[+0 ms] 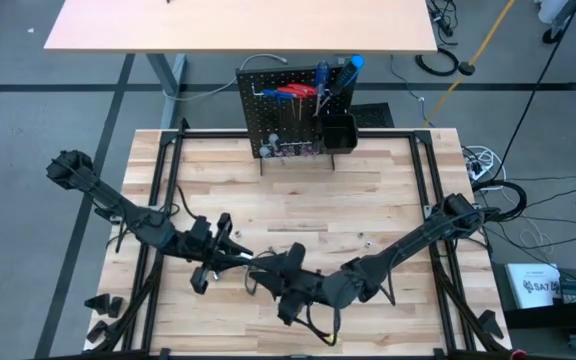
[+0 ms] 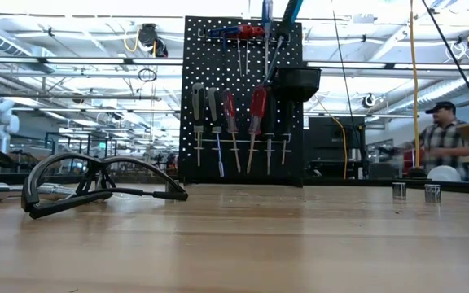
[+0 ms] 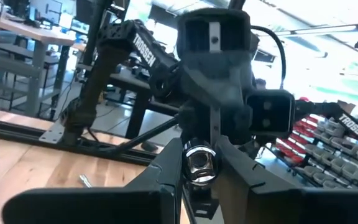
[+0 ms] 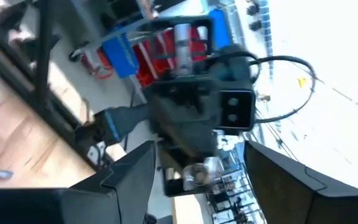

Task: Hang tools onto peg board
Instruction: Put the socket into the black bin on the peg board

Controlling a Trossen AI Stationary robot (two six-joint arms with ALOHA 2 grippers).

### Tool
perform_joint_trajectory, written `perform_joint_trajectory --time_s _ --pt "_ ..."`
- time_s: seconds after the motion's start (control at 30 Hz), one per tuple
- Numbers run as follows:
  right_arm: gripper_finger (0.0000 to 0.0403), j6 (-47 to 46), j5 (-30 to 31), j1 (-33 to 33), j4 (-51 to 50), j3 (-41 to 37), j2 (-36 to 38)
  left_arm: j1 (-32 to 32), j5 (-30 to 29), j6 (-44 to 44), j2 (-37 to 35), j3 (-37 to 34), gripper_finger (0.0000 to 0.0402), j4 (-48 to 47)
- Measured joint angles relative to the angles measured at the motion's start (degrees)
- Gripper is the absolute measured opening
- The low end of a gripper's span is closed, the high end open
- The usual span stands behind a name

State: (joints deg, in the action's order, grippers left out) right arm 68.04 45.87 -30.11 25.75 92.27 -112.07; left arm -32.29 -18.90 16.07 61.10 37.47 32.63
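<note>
The black peg board (image 1: 293, 110) stands upright at the table's far middle. Red and blue screwdrivers (image 2: 243, 122) hang from its hooks, and a small black bin (image 1: 340, 132) is fixed to its right side. Both arms meet high over the table's near middle. My left gripper (image 1: 238, 258) is shut on a small silver bit (image 3: 199, 165). My right gripper (image 1: 271, 272) faces it from close by, its fingers (image 4: 132, 174) wide open and touching nothing. In the right wrist view the bit (image 4: 197, 175) shows between them, farther off. My left gripper pinches the short silver bit (image 3: 199, 165) between its two fingers. The fingers lie about level and point toward the table's right, at the right gripper. The bit is lifted clear of the table, with one round end turned back toward the wrist.
Dark safety glasses (image 2: 96, 183) lie on the table toward its near edge. Two small silver bits (image 2: 399, 191) stand on the wood right of the middle. Black frame rails (image 1: 163, 190) run along both table sides. A person (image 2: 442, 142) stands in the room beyond.
</note>
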Motion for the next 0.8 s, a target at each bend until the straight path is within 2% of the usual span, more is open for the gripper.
perform_joint_trajectory --time_s 0.2,0.37,0.47,0.63,0.8 --pt "0.0238 -5.4 -1.7 1.7 0.9 0.1 0.0 0.1 1.3 -0.4 0.8 0.0 0.0065 0.8" --pt "0.0237 -7.6 -5.9 3.6 1.0 0.1 0.0 0.2 2.3 -1.3 2.1 0.0 0.0065 3.5" --pt "0.0226 -8.9 -6.5 4.2 1.0 0.1 0.0 0.4 2.6 -1.5 2.3 0.0 0.0066 4.0" --pt "0.0175 -10.5 -6.8 4.3 0.9 0.0 0.0 0.5 2.6 -1.9 2.2 0.0 0.0066 4.8" --pt "0.0084 -13.3 -6.8 4.2 0.7 0.0 0.0 0.5 3.4 -2.5 2.2 0.0 0.0071 4.7"
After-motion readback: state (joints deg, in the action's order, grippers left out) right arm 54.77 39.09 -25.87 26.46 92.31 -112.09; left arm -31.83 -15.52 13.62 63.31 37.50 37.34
